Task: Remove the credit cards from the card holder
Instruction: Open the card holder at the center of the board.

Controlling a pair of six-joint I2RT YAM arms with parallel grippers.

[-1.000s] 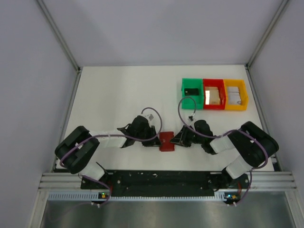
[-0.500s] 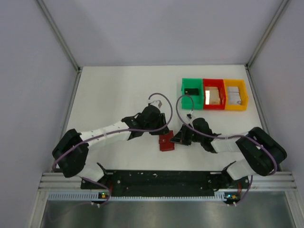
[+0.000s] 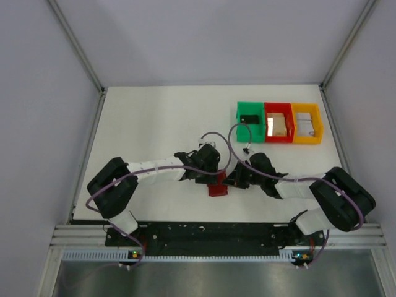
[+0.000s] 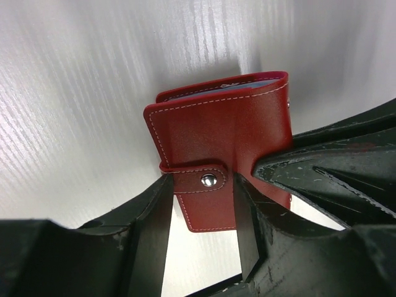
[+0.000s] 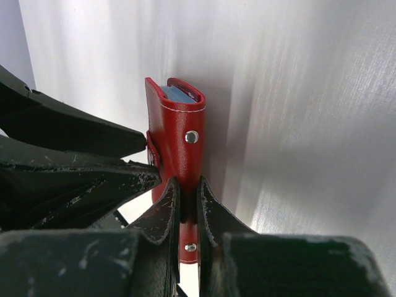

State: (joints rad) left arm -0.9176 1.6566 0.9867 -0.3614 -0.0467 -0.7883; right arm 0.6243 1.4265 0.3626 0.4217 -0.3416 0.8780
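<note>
You'll find the card holder just below centre in the top view, a blue card edge showing inside. The right gripper is clenched on its spine. The left gripper straddles its snap tab, jaws apart.

From high at the near edge we look down on the whole table, the card holder at lower centre. Our wrist cameras sit very close, facing it from opposite sides; all three views share it.
</note>
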